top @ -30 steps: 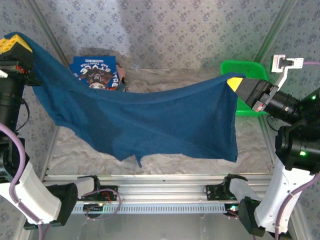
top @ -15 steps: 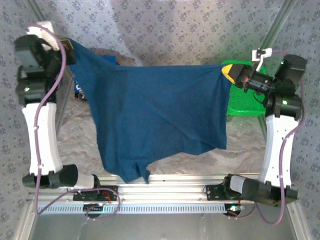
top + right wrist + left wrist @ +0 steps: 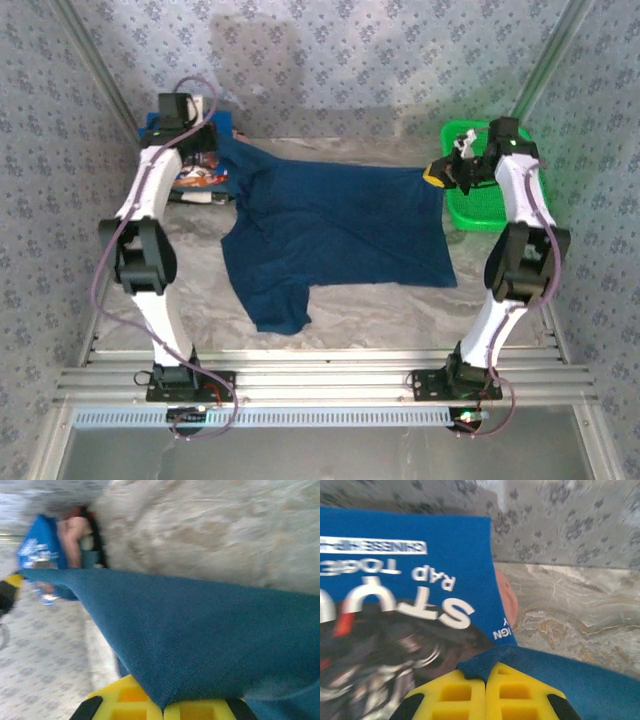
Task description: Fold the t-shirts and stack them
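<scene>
The dark navy t-shirt [image 3: 335, 225] is held spread over the table, one sleeve trailing toward the near side. My left gripper [image 3: 212, 148] is shut on its far left corner; in the left wrist view the yellow fingers [image 3: 465, 695] pinch a fold of navy cloth [image 3: 580, 680]. My right gripper [image 3: 437, 172] is shut on the far right corner, with the navy cloth [image 3: 210, 630] stretched away from its jaws. The brighter blue t-shirt [image 3: 420, 575] with white lettering lies folded at the back left [image 3: 160, 125], just beyond the left gripper.
A green mesh basket [image 3: 478, 205] stands at the back right, close behind the right arm. Patterned walls close in the back and both sides. The marbled table [image 3: 380, 310] is bare in front of the navy shirt.
Both arms have reached out toward the back and come down. The navy t-shirt, which hung in the air between the grippers, is now lowered toward the table.
</scene>
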Available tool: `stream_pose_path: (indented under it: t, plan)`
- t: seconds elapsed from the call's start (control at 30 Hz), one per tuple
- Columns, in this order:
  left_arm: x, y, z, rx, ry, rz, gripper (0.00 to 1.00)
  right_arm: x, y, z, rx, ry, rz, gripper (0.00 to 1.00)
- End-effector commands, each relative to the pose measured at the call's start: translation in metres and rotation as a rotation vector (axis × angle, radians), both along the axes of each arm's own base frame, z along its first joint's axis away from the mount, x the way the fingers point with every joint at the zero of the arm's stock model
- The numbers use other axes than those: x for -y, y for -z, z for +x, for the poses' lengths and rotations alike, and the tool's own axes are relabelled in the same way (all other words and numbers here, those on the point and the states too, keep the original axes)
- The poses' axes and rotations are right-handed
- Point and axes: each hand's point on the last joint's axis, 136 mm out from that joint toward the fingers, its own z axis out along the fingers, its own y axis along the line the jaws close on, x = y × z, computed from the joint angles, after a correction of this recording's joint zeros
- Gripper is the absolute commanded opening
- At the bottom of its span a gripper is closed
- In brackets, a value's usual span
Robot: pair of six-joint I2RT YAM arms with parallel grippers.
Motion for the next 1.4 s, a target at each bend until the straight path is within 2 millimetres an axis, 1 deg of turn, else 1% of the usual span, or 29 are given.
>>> stream_pose_path:
  t: [0.0,0.03,0.07,0.13,0.17,0.23,0.33,0.4,0.53,0.6,0.7,0.73,0.87,1.0,1.07,1.1,1.27,1.37]
  plan:
    - [0.008,-0.012,0.021,0.047,-0.012,0.051,0.0,0.025,0.034,0.011,-0.039,-0.031,-0.202,0.0]
    - [0.01,-0.005,0.026,0.032,-0.021,0.055,0.0,0.03,0.044,0.019,-0.049,-0.022,-0.233,0.0]
    - [0.012,-0.002,0.03,0.024,-0.026,0.051,0.0,0.031,0.048,0.026,-0.048,-0.02,-0.254,0.0]
    - [0.019,0.002,0.037,0.02,-0.024,0.042,0.0,0.039,0.057,0.041,-0.032,0.005,-0.318,0.0]
    - [0.021,0.002,0.039,0.021,-0.025,0.038,0.0,0.041,0.061,0.046,-0.028,0.011,-0.345,0.0]
    - [0.027,-0.002,0.04,0.028,-0.024,0.016,0.0,0.047,0.067,0.053,-0.019,0.029,-0.398,0.0]
    - [0.032,-0.015,0.038,0.049,-0.028,-0.027,0.0,0.053,0.063,0.063,0.038,0.052,-0.451,0.0]
    - [0.036,-0.027,0.033,0.056,-0.018,-0.055,0.0,0.053,0.053,0.067,0.088,0.063,-0.463,0.0]
    - [0.037,-0.051,0.016,0.08,-0.023,-0.094,0.0,0.063,0.03,0.076,0.203,0.118,-0.506,0.0]
    - [0.038,-0.058,0.006,0.089,-0.017,-0.111,0.0,0.066,0.029,0.077,0.214,0.126,-0.509,0.0]
    - [0.035,-0.056,-0.013,0.085,-0.038,-0.124,0.0,0.063,0.037,0.07,0.196,0.114,-0.506,0.0]
    - [0.033,-0.046,-0.02,0.067,-0.051,-0.13,0.0,0.061,0.039,0.067,0.193,0.111,-0.504,0.0]
    - [0.03,-0.025,-0.047,0.028,-0.073,-0.156,0.0,0.058,0.045,0.056,0.191,0.117,-0.507,0.0]
    - [0.029,0.001,-0.07,-0.016,-0.087,-0.178,0.0,0.055,0.06,0.042,0.156,0.099,-0.508,0.0]
    - [0.03,0.018,-0.083,-0.051,-0.094,-0.19,0.0,0.053,0.066,0.033,0.139,0.09,-0.518,0.0]
    - [0.028,0.024,-0.089,-0.063,-0.103,-0.195,0.0,0.054,0.067,0.032,0.151,0.093,-0.521,0.0]
    - [0.025,0.061,-0.123,-0.133,-0.148,-0.231,0.0,0.056,0.083,0.012,0.119,0.068,-0.568,0.0]
    - [0.024,0.08,-0.138,-0.165,-0.168,-0.246,0.0,0.057,0.092,0.004,0.109,0.054,-0.585,0.0]
